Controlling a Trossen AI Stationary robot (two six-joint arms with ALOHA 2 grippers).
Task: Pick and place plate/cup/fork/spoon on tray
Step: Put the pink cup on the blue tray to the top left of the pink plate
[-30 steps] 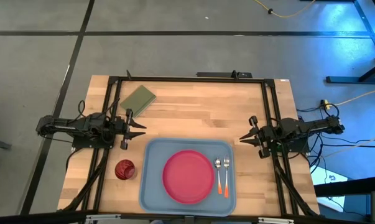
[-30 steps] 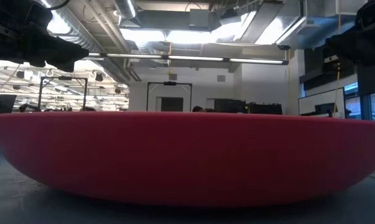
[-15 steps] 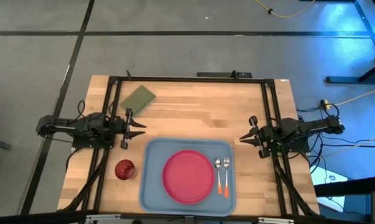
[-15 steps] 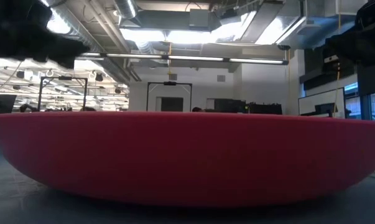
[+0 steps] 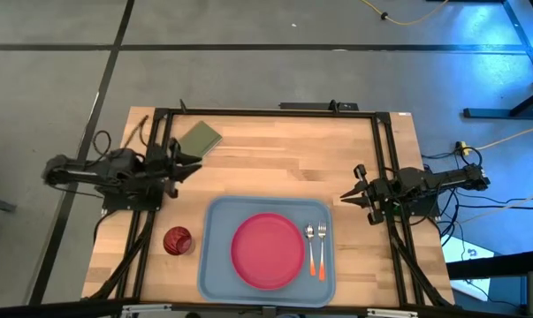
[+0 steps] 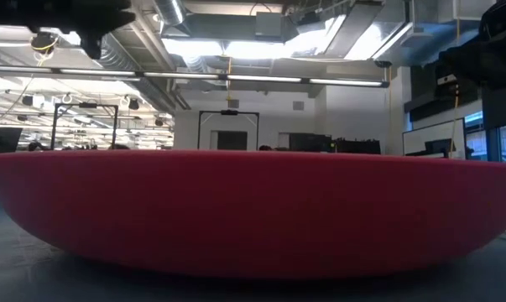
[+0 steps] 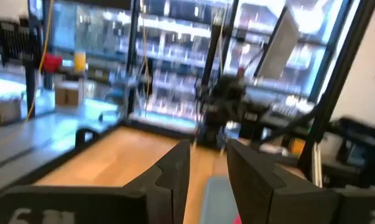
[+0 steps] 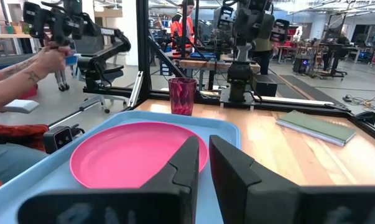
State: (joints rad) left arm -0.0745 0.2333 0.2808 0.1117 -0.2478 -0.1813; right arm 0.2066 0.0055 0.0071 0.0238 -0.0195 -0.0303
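On the wooden tabletop (image 5: 275,168), the dark red translucent cup (image 5: 177,240) is seen beside the light blue rectangular plastic tray (image 5: 215,265); both grippers' jaws, left (image 5: 188,162) and right (image 5: 345,198), are held narrowly parted, empty.

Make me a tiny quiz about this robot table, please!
1. True or false: the cup is on the tray.
2. What lies right of the plate on the tray? A) fork and spoon B) green pad C) cup
3. Fill in: the pad lies near the ____ gripper.

Key: 1 false, it stands on the table beside the tray; 2 A; 3 left.
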